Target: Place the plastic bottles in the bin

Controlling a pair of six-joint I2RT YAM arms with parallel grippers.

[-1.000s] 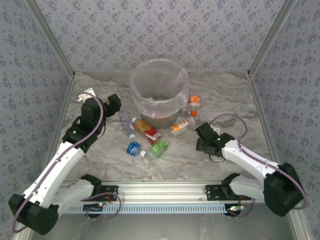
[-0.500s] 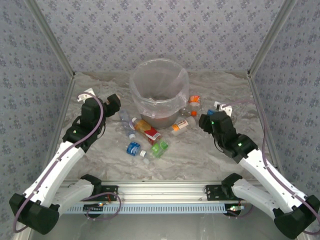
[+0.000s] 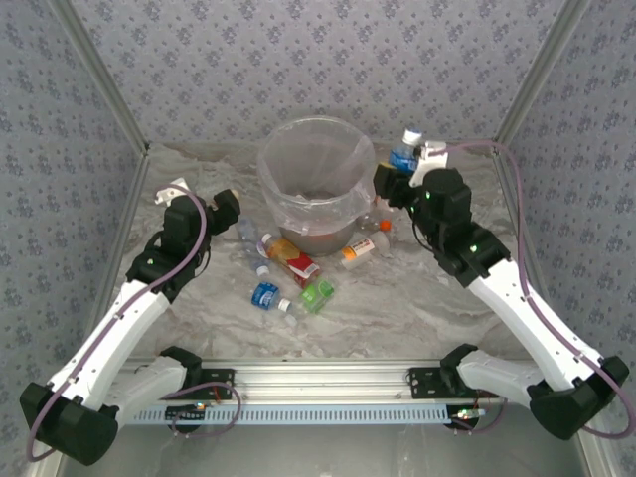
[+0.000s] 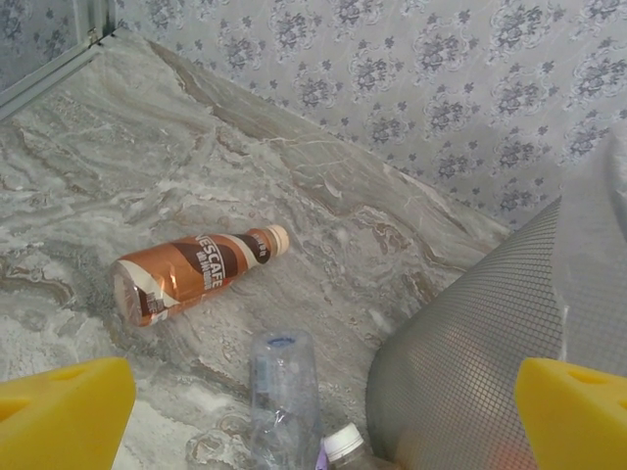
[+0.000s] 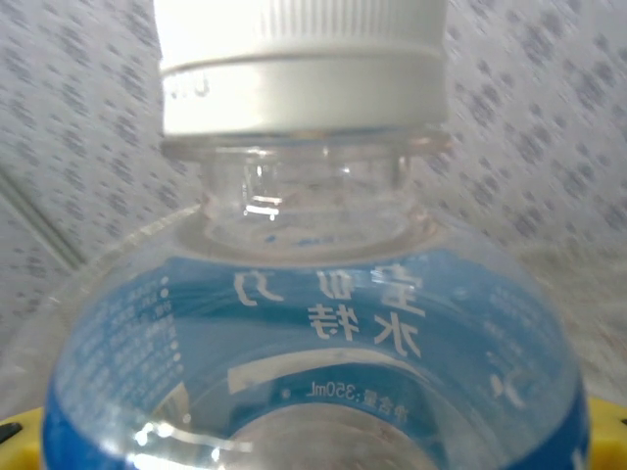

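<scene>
White left arm and right arm with black joints, looping cables seemingly purple, yellow claw fingers.

a blue-labelled bottle capped white, a brown bottle, a grey-white bin, a grey-marbled table, floral-patterned walls.

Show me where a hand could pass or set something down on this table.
Free: the table strip between the bottles and the front rail. Crowded: in front of the bin, where bottles lie packed. A brown bottle lies apart, toward the back wall.
</scene>
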